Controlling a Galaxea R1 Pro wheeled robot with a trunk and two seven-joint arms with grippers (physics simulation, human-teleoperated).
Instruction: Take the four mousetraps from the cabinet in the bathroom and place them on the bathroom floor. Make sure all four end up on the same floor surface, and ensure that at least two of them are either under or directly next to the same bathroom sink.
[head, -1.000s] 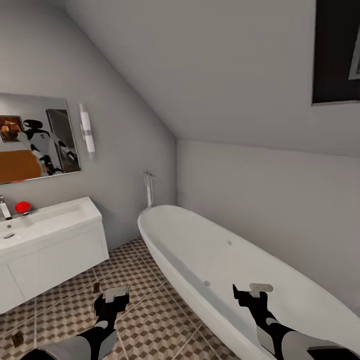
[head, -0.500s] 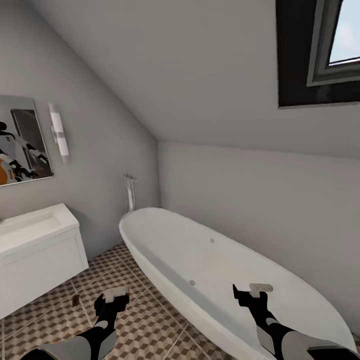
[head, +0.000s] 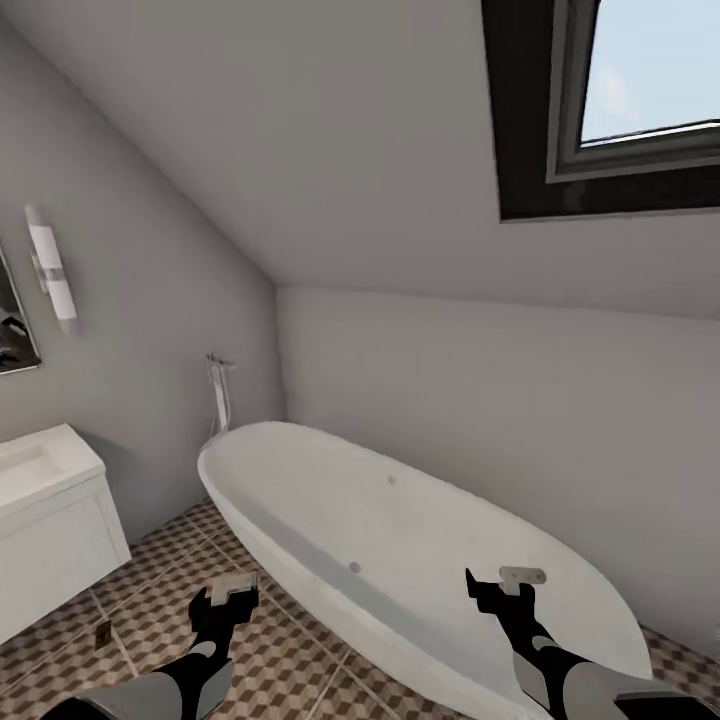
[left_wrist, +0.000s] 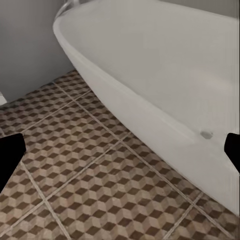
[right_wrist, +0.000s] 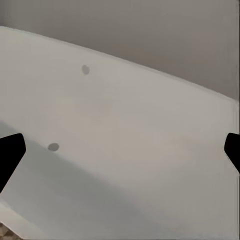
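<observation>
One mousetrap (head: 102, 633) lies on the bathroom floor (head: 290, 660) just in front of the bathroom sink (head: 50, 520), at the head view's left edge. Both the left gripper (head: 225, 597) and the right gripper (head: 497, 590) hang wide open and empty, the right one over the white bathtub (head: 400, 540).

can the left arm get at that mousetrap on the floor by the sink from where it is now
Probably not yet. The mousetrap lies flat on the bathroom floor beside the bathroom sink, well off to the side of the empty left gripper; nothing blocks it.
</observation>
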